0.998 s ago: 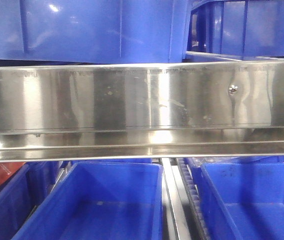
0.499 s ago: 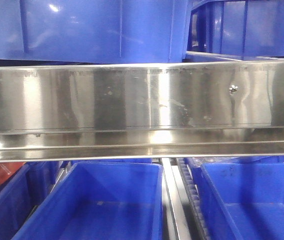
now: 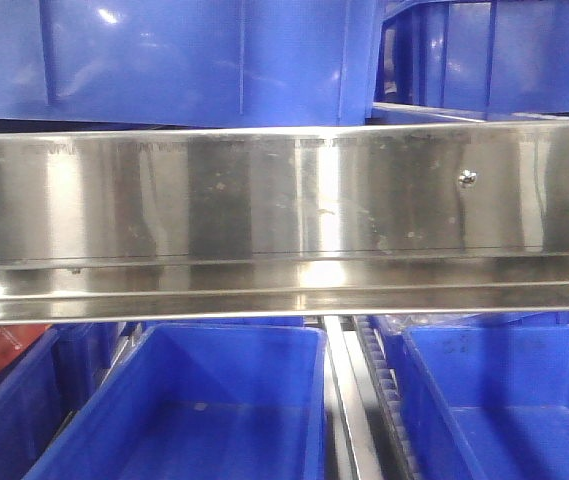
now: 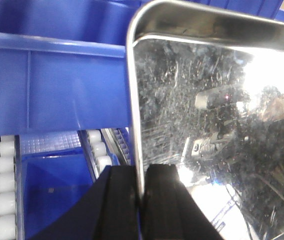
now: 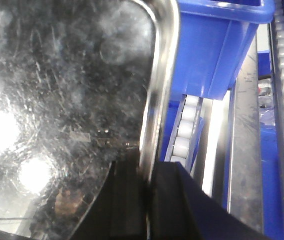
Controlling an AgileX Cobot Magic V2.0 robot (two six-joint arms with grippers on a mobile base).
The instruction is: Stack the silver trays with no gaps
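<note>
Gleaming yet finely scratched all over, the silver tray (image 4: pixel 206 115) has a thin out-turned rim and a rounded corner, and its mirror floor throws back white glare and dark reflections. It is held up clear of the roller track (image 4: pixel 4 200), which runs beneath it. The left gripper (image 4: pixel 141 180) reaches up from below, its two black fingers pressed nearly together on the tray's left rim. The right gripper (image 5: pixel 145 176) stands likewise, pinched tight on the rim at the tray's (image 5: pixel 57 100) right side. An upper blue bin (image 4: pixel 57 85) sits above the roller track beyond the tray, its inside hidden. A lower blue bin (image 4: pixel 52 210), open between the track's roller rows, shows one small pale speck on its floor.
</note>
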